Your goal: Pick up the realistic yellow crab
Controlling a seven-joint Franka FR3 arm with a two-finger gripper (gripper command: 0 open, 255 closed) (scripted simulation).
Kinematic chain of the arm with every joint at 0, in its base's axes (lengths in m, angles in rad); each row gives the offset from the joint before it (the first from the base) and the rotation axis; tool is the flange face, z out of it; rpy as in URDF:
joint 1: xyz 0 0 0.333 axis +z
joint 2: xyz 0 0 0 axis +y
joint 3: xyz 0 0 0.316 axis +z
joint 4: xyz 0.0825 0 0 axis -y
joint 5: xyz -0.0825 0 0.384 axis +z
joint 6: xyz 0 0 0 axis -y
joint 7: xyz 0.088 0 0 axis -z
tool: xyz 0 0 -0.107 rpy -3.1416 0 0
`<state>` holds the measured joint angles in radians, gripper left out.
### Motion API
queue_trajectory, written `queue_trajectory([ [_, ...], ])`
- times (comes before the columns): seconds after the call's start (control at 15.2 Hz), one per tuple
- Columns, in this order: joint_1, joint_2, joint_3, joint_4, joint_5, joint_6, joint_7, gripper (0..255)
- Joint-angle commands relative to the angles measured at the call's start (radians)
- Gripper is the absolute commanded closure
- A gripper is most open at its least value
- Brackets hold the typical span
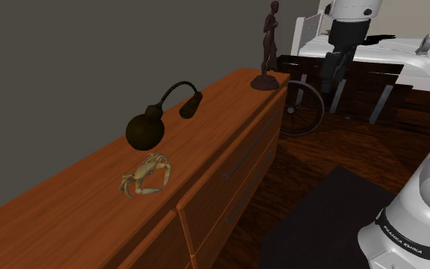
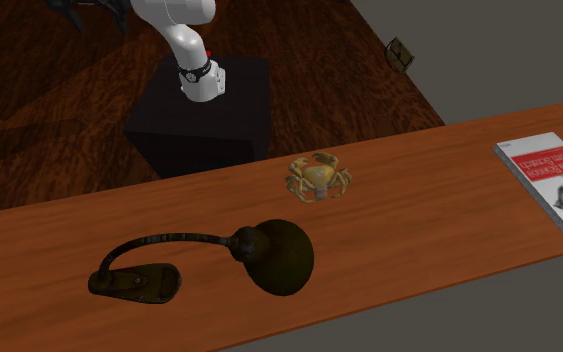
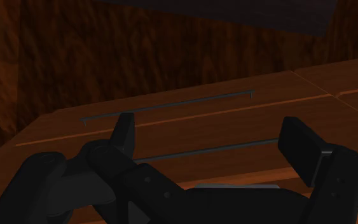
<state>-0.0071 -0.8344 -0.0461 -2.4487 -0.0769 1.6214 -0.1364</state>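
Note:
A tan-yellow crab lies flat on the wooden dresser top, near its front edge. It sits just in front of a dark desk lamp. From across the dresser, the crab appears between the lamp and the arm's stand. My black gripper hangs high and far off, past the dresser's far end and well away from the crab. The gripper is open with nothing between its fingers and faces the dresser's drawer fronts.
A dark figurine stands at the dresser's far end. A book lies on the top toward the second exterior view's right. A wheel and white furniture stand beyond the dresser. A dark box-shaped stand holds the arm.

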Motion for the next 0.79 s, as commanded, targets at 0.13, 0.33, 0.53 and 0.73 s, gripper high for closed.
queue_trajectory([
  [0.13, 0.019, 0.013, 0.035, -0.017, 0.034, 0.035, 0.042, 0],
  [0.33, 0.047, 0.042, 0.089, -0.034, 0.083, 0.092, 0.102, 0],
  [0.53, 0.074, 0.083, 0.143, -0.041, 0.129, 0.152, 0.161, 0],
  [0.73, 0.099, 0.135, 0.198, -0.037, 0.170, 0.214, 0.219, 0],
])
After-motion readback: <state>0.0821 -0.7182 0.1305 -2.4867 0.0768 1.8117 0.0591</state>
